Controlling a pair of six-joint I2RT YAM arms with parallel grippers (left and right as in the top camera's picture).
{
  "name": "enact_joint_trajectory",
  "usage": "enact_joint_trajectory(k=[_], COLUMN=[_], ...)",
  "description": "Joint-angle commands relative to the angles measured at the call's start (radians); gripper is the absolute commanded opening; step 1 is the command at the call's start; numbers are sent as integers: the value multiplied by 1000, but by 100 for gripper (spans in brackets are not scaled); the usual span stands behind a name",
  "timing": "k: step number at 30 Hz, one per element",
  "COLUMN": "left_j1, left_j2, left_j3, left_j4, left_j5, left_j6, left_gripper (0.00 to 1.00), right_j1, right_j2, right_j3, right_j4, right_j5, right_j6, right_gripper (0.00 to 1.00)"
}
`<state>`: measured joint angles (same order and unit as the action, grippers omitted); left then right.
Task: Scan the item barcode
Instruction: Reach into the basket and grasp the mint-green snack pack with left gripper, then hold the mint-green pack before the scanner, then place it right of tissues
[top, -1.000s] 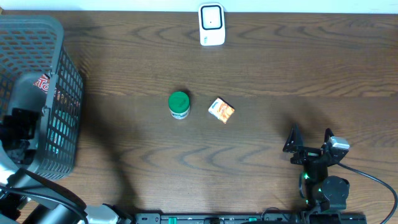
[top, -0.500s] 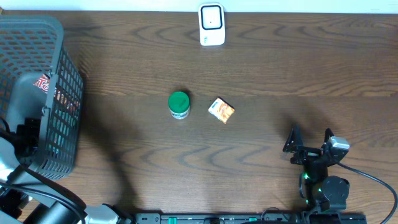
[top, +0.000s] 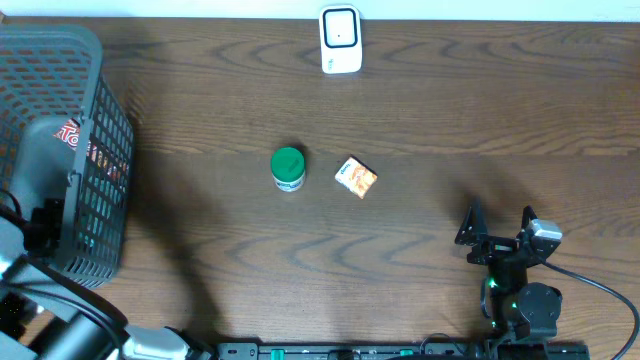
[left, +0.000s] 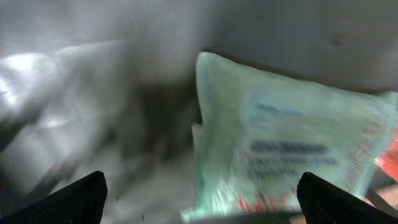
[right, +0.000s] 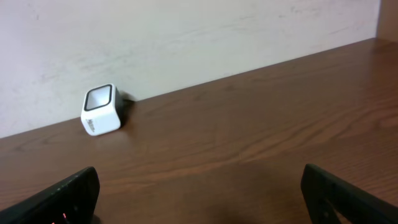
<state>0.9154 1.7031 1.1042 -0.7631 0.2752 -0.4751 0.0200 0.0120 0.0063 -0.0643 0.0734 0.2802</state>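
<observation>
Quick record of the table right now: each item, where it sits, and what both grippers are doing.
scanner: white, far edge of table, middle
jar: green lid, upright, centre
packet: small, orange, right of jar, not touching it
basket: grey mesh, left end, bags inside
left gripper: open, empty, at the basket, facing a pale green bag; view blurred
right gripper: open, empty, near edge, facing scanner
scan: not begun
</observation>
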Motion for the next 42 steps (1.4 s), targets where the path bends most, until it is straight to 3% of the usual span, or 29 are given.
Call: enact_joint_trajectory(k=[1,8,10,13,14,16,17,22,27,34,38,42], left_j1=[-16,-77,-94,-117,-121,-121,-119,-81,-18,38,-19,-242], left_j2=[66,168,184,199,200,199,198,169,46,-235,-409,-544], left_j3=[-8,-8,-8,-8,-8,-8,-7,73,232,468,513,510], left_j4=[15,63,67,80,85,93,95,19,-61,-58,-39,-52], left_j5=[32,135,137,136,136,137,137,169,294,373,391,470], left_j6=[-14,-14,-17,-17,-17,-18,-21,-21,-23,-155,-200,-198], left_gripper=[98,97,87,66,55,19,8,7,7,8,8,7], right_j1=[6,6,6,6,6,6,6,6,6,6,6,6], right_j2=[-5,-5,-5,-5,-5,-5,-5,-5,-5,-5,-5,-5], right_j3=[-1,-1,-1,-1,-1,-1,-1,-1,-1,-1,-1,-1], right_j4=[-3,-3,-4,-3,-4,-3,-3,-3,-3,-4,-3,-3], right_j5=[-4,-4,-4,-4,-4,-4,-4,-4,-4,-4,-4,-4], right_j6=[-8,-8,-8,-8,-8,-8,-8,-8,-8,-8,-8,-8], right_gripper=[99,99,99,99,99,99,99,99,99,99,99,99])
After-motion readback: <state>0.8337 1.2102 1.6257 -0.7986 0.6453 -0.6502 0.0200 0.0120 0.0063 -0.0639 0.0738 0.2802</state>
